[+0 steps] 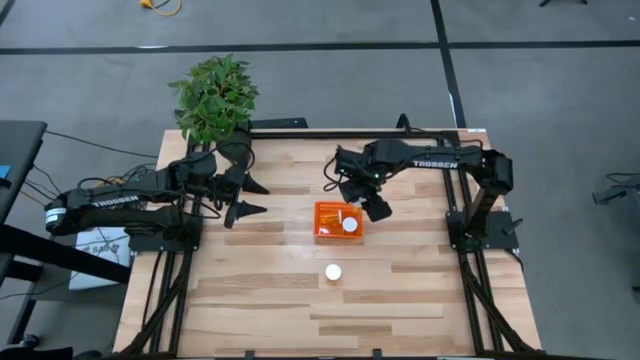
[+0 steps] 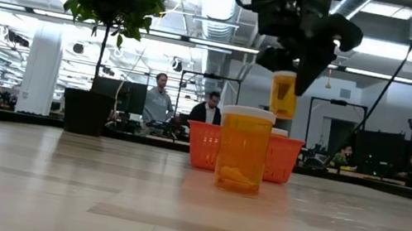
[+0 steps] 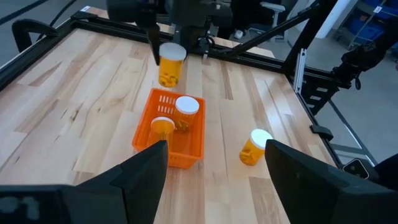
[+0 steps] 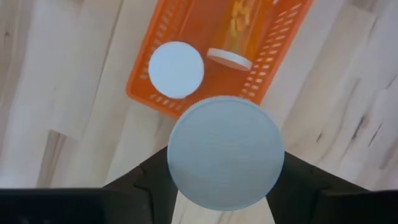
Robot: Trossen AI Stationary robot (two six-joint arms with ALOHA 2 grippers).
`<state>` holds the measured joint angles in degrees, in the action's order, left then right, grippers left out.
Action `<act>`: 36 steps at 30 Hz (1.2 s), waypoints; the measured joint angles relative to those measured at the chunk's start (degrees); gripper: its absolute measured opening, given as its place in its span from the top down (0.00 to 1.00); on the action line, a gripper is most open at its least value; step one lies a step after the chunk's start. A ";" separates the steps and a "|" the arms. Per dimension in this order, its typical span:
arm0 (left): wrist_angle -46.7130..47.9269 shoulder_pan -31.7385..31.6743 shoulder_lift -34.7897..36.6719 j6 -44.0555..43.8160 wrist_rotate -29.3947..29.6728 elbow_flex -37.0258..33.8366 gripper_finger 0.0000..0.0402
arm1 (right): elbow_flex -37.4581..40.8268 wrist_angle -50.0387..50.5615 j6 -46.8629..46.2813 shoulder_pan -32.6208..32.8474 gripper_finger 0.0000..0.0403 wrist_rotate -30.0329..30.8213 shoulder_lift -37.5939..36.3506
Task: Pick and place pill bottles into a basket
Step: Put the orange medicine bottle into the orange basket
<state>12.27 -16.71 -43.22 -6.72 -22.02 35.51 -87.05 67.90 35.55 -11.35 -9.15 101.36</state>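
Your left gripper waits spread open left of the basket, while your right gripper clenches one pill bottle just above the basket's far edge. These bottles look light, rigid and slick, so pinch the body under the cap. I count four: two in the basket, one held, one standing bottle on the table nearer you.

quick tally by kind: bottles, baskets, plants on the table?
pill bottles: 4. One held in the right hand above the basket, bottle; one upright in the basket; one lying in the basket; one standing on the table
basket: 1
potted plant: 1
total: 6
The left hand waits open near the plant.
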 joint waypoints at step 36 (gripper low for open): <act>0.04 0.02 0.00 -0.08 -0.11 0.02 0.35 | 5.05 -9.58 2.34 -0.02 0.54 -1.35 1.05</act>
<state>12.32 -16.69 -43.22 -6.80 -22.14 35.53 -82.00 58.32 37.88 -11.38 -10.50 102.41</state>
